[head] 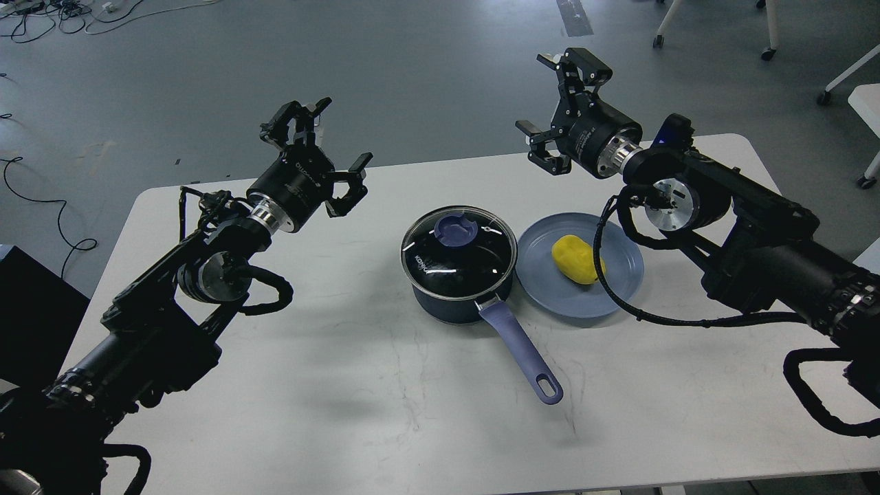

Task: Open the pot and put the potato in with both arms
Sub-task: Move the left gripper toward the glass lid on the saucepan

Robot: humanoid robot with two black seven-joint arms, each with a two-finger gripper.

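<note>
Pot [459, 275] sits near the middle of my white table [275, 412], seen from my head looking forward and down; its glass lid [458, 247] is on it, closed, with the blue knob [457, 230] on top; the long lavender-blue handle [519, 350] runs off toward five o'clock, its holed end sticking out above the tabletop. At three o'clock of the pot, just beside it, lies the flat blue plate [619, 289]; whether their rims touch I cannot tell. The potato [577, 259], bright yellow and oval, rests on that plate, a little toward the pot's side of its centre; it is outside the pot.

My left arm [158, 323] comes in from the lower left corner and rises toward one o'clock; my left gripper [320, 151] hangs above the far left part of the table, at about ten o'clock of the pot and well apart from it; its two fingers are spread wide and hold nothing. My right arm [770, 254] comes in from the right edge and reaches toward ten o'clock; its black cable [639, 313] loops down over the plate's right rim and crosses in front of the potato's right end; my right gripper [560, 113] is up over the table's far edge, at about one o'clock of the pot and twelve o'clock of the plate, clear of both; its fingers too stand apart, empty.

Grey floor [412, 69] lies beyond the table, with loose cables [41, 199] at the left.
</note>
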